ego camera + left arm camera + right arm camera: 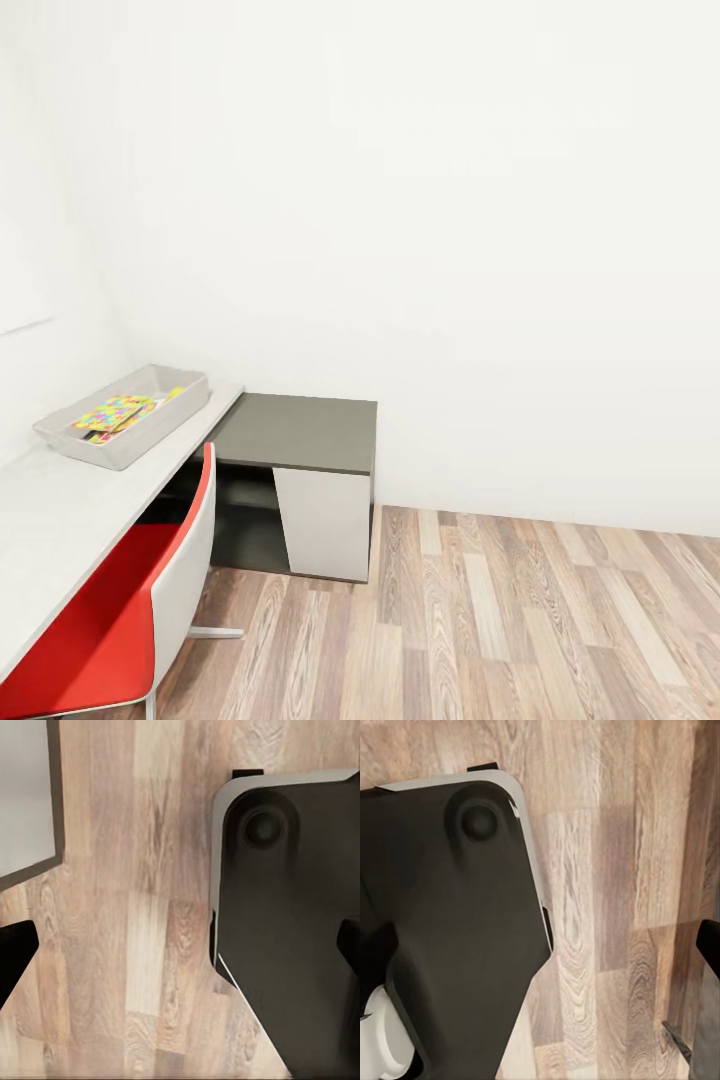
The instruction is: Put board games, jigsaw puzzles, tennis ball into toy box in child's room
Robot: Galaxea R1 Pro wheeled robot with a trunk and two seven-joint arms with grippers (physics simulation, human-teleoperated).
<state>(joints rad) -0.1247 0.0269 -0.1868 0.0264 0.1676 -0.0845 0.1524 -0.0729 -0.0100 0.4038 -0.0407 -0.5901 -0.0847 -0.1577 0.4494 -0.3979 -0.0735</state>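
A grey toy box (152, 438) stands on the white table (60, 510) at the left of the head view, against the wall. Inside it lies a flat, brightly multicoloured toy (112, 412); I cannot tell whether it is a puzzle or a board game. My left gripper (180, 952) hangs open over the wooden floor, its dark fingertips (13, 960) at the picture's edges with nothing between them. My right gripper (540, 949) is likewise open above the floor, beside the robot's dark base (450, 915). The tennis ball and the bed are out of view.
A red and white chair (120, 610) is pushed under the table's near end. A low dark grey cabinet (300, 430) with a white door adjoins the table in the corner. Wood flooring (520, 620) stretches to the right along a bare white wall.
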